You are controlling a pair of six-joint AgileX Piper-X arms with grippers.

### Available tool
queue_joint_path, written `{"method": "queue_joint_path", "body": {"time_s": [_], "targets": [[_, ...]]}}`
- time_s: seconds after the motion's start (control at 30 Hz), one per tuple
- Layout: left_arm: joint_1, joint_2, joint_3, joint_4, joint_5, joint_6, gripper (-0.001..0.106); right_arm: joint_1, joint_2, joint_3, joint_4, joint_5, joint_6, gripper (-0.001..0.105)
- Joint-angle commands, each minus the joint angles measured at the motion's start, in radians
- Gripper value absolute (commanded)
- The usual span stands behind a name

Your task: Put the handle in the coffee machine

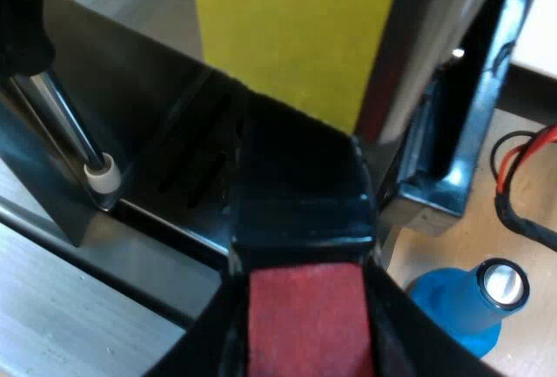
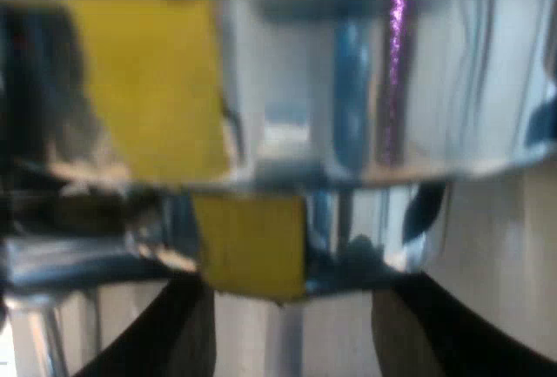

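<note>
Machine; handle in left end effector

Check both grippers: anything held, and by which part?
Left gripper grips the handle at its red end, a finger on each side. Right gripper is open and holds nothing, facing the espresso machine.

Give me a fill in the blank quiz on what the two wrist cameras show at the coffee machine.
The left end effector grips the handle, whose end is ____.
The tamper standing on the table is ____.
The patch on the espresso machine is ____.
The right end effector, holding nothing, is ____.
Missing words: red; blue; yellow; open.
</note>
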Motion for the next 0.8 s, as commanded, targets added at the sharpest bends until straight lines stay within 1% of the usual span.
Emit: {"method": "queue_joint_path", "body": {"time_s": [0.03, 0.33, 0.47, 0.8], "targets": [[0.002, -0.027, -0.042, -0.083, 0.166, -0.003, 0.000, -0.002, -0.001, -0.006, -0.034, -0.009, -0.020, 0.044], [0.002, -0.027, -0.042, -0.083, 0.166, -0.003, 0.000, -0.002, -0.001, -0.006, -0.062, -0.007, -0.022, 0.044], [0.002, -0.027, -0.042, -0.083, 0.166, -0.003, 0.000, -0.002, -0.001, -0.006, -0.114, 0.025, -0.022, 0.044], [0.002, -0.027, -0.042, -0.083, 0.166, -0.003, 0.000, -0.002, -0.001, -0.006, -0.156, 0.021, -0.021, 0.044]]}}
